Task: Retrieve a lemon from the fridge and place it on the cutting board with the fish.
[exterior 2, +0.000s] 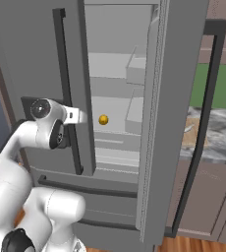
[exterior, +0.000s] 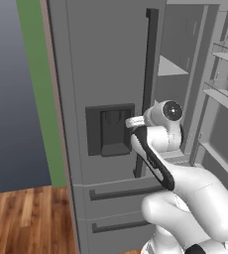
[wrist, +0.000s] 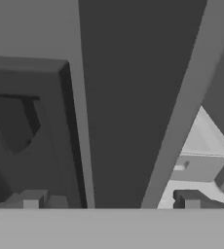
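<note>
Left base view: the fridge [exterior: 106, 64] is a flat matte grey slab with a dark recessed dispenser [exterior: 111, 130] and 1 long dark handle [exterior: 148, 89]. The white arm reaches up to that handle, and its wrist hides the fingers. The risk here, as I judge it — the hand sits so tight to the left door that a reach inward could catch the door edge or handle.

Right base view: the right door [exterior 2: 176, 98] stands swung wide, baring pale smooth shelves. The lemon [exterior 2: 103, 119] — a small, round, glossy yellow-orange ball — rests alone on a middle shelf, well inside. Being round, it could roll off under a glancing touch.

Hand view: the gripper [wrist: 111, 199] shows 2 blocky tips spread wide, holding nothing, straddling the handle's dark bar.
</note>
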Robot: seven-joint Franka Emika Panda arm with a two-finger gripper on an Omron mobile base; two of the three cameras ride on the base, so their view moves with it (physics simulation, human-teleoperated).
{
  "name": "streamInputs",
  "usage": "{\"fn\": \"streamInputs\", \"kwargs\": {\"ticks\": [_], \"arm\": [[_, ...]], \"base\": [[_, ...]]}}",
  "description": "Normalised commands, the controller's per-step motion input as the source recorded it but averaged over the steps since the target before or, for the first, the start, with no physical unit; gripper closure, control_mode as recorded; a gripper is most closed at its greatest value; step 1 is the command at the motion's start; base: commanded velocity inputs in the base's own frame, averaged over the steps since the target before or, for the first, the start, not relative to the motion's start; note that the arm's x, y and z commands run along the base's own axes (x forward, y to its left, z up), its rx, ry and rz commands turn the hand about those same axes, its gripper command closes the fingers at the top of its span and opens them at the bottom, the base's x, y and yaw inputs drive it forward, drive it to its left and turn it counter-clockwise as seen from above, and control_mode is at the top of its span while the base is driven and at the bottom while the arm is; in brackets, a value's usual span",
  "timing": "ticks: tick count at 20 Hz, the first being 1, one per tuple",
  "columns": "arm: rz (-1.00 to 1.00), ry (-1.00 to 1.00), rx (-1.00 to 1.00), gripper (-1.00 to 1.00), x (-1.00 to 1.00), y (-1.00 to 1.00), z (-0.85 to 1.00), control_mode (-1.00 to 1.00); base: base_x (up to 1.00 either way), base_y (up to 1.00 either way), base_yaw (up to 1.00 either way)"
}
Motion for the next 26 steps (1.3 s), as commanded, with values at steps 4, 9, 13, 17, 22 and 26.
{"fn": "streamInputs", "kwargs": {"ticks": [4, 9, 13, 17, 22, 26], "arm": [[-0.01, 0.00, 0.00, -1.00, 0.54, 0.03, 0.00, -1.00], [0.00, -0.07, 0.00, -1.00, 0.60, 0.00, 0.00, -1.00], [0.00, -0.06, 0.00, 1.00, 0.51, 0.00, 0.00, -1.00], [0.00, 0.00, 0.00, 1.00, 0.04, -0.01, 0.02, -1.00], [-0.04, 0.00, -0.07, 1.00, -0.61, 0.33, 0.16, -1.00], [-0.12, 0.14, -0.08, 1.00, -1.00, 0.71, 0.07, -1.00]], "base": [[0.00, 0.00, 0.00], [0.00, 0.00, 0.00], [0.00, 0.00, 0.00], [0.00, 0.00, 0.00], [0.00, 0.00, 0.00], [0.00, 0.00, 0.00]]}}
